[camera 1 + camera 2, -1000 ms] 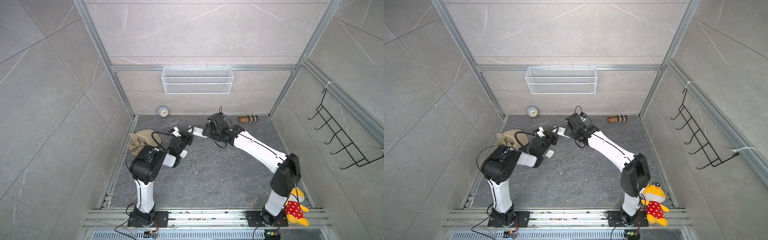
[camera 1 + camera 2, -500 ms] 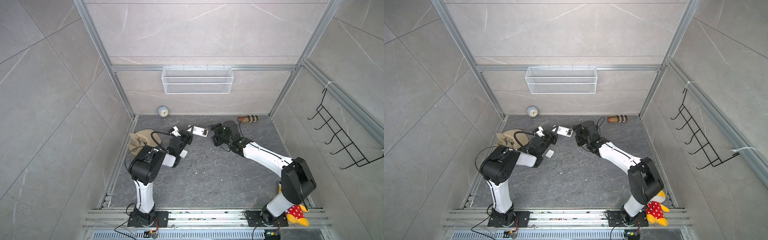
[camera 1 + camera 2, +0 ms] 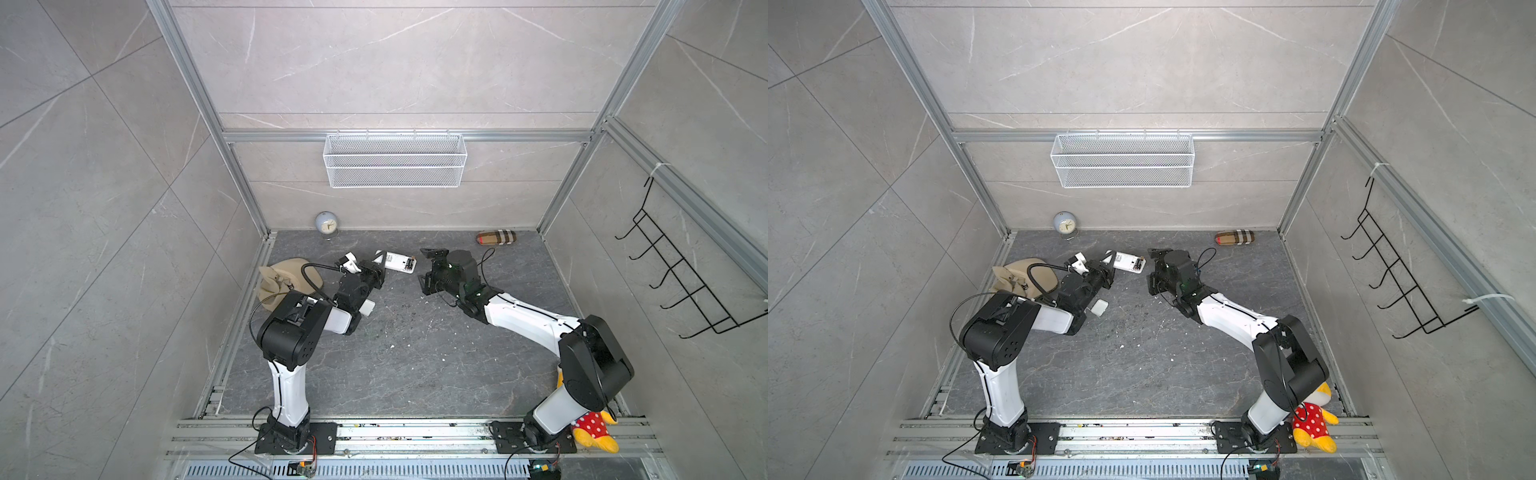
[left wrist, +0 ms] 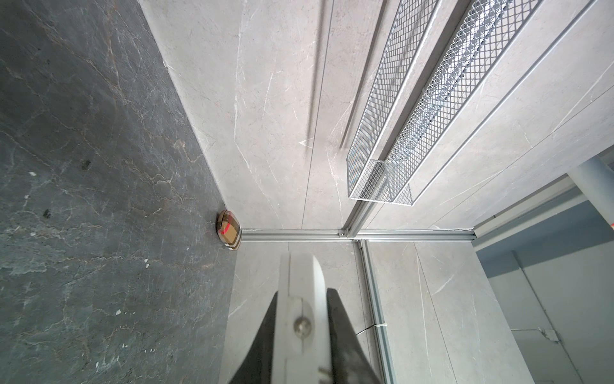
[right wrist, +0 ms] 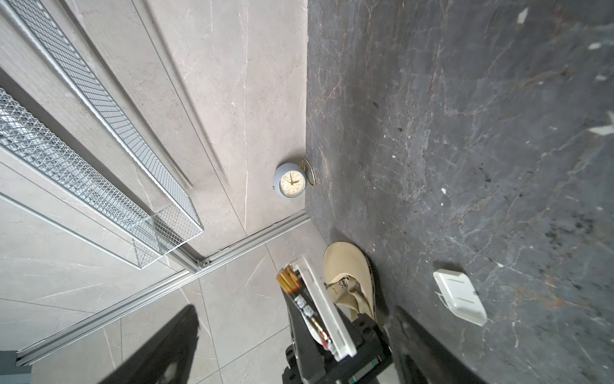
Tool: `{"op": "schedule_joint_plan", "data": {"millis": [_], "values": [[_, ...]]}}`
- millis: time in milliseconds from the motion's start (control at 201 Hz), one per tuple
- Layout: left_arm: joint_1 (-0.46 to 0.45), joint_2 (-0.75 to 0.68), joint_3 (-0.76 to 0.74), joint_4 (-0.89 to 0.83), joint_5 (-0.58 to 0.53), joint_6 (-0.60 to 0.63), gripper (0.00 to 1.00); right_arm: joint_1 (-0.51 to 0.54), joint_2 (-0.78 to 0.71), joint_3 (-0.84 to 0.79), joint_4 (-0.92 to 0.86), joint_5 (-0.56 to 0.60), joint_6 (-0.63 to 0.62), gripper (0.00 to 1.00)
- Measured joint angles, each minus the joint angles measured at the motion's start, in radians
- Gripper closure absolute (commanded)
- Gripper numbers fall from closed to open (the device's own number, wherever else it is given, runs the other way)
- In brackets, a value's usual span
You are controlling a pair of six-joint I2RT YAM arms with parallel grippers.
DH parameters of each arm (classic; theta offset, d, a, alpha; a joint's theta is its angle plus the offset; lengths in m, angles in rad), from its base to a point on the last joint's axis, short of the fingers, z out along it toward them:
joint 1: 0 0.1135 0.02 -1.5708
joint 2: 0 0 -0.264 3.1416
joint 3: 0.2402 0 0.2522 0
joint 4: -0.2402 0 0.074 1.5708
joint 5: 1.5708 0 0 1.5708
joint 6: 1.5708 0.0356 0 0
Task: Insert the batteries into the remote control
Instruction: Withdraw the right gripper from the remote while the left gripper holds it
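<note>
Right gripper (image 3: 428,269) has backed off rightward from the remote (image 3: 398,262); it now stands wide and empty, just clear of it; left gripper (image 3: 374,272) stays clamped on the remote's left end, holding it up at far middle; batteries (image 5: 305,307) sit in the open bay; cover (image 5: 460,296) lies on the floor by the left arm; I judge loading not done yet, battery ends still stick up.

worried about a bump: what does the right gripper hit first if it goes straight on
Probably the remote control, battery end first, held by the left gripper. The open right gripper faces it across a gap; depth unclear.
</note>
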State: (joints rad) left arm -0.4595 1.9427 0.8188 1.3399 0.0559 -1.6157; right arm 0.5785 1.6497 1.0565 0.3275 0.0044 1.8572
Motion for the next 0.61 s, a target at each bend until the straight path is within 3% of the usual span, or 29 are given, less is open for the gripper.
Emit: {"op": "schedule_joint_plan", "data": {"millis": [607], "values": [[0.000, -0.017, 0.000, -0.001, 0.000, 0.012, 1.00, 0.040, 0.086, -0.020, 0.164, 0.040, 0.150, 0.16]]}}
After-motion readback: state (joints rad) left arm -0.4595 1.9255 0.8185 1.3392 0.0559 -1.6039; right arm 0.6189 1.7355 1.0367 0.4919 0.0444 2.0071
